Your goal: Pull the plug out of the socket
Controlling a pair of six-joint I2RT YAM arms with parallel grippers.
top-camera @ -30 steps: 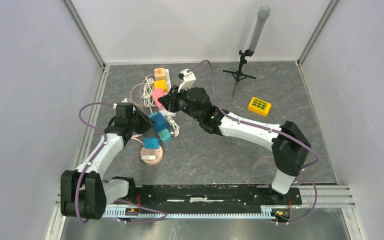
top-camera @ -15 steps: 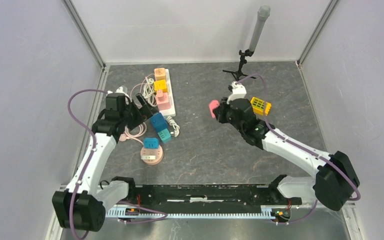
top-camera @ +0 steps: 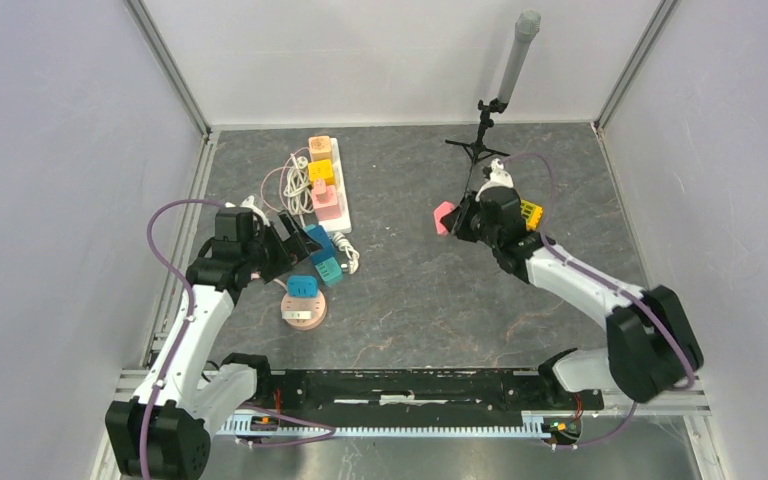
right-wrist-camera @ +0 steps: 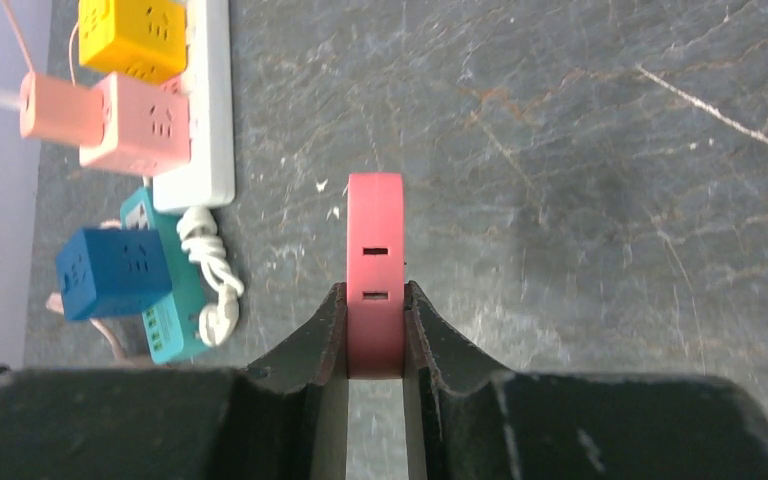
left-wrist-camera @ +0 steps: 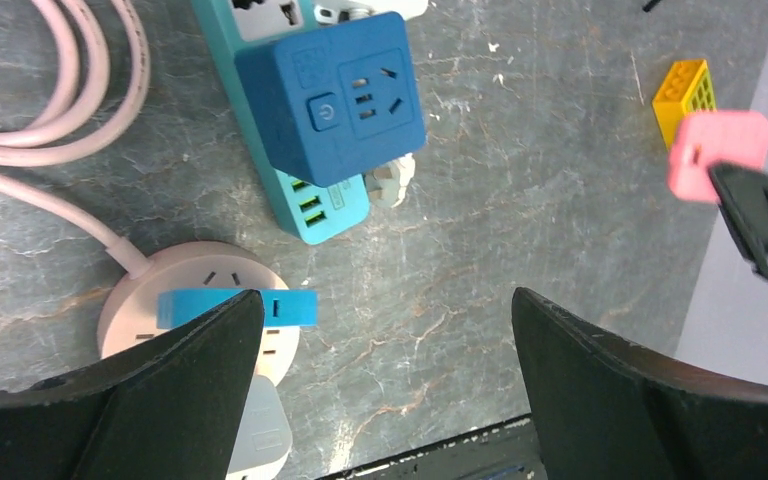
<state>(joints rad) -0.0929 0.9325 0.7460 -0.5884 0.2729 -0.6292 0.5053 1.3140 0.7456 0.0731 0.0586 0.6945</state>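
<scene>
- The right gripper (top-camera: 457, 218) is seen clamped on the pink plug (top-camera: 444, 218). The plug is held over the table (top-camera: 410, 300), right of centre and well apart from the white power strip (top-camera: 338, 212) at the far left.
- In the right wrist view the plug is pinched edge-on between the two fingers (right-wrist-camera: 320, 335). Two small slots are shown on its narrow face. Its lower part is in view between the fingers, and its prongs cannot be made out.
- The left gripper (left-wrist-camera: 385, 330) is held with its jaws spread wide and nothing between them, over the near-left cluster of sockets. Its fingers are cut off by the bottom edge of the left wrist view.
- A dark blue cube adapter (left-wrist-camera: 335, 95) is seated on a teal strip (left-wrist-camera: 325, 210), whose far end is cut off by the top edge of that view.
- A round pink socket (left-wrist-camera: 150, 285) is partly hidden behind the left finger. A blue plug (left-wrist-camera: 235, 308) is set in it and seen edge-on.
- On the white power strip, a yellow adapter (right-wrist-camera: 132, 35) is cropped by the top edge of the right wrist view, and a pink adapter (right-wrist-camera: 145, 125) is seated just near of it.
- A yellow block (top-camera: 531, 212) at the right is largely covered by the right arm in the top view.
- A coil of cable (top-camera: 288, 185) is laid left of the white strip. Where its ends run cannot be followed.
</scene>
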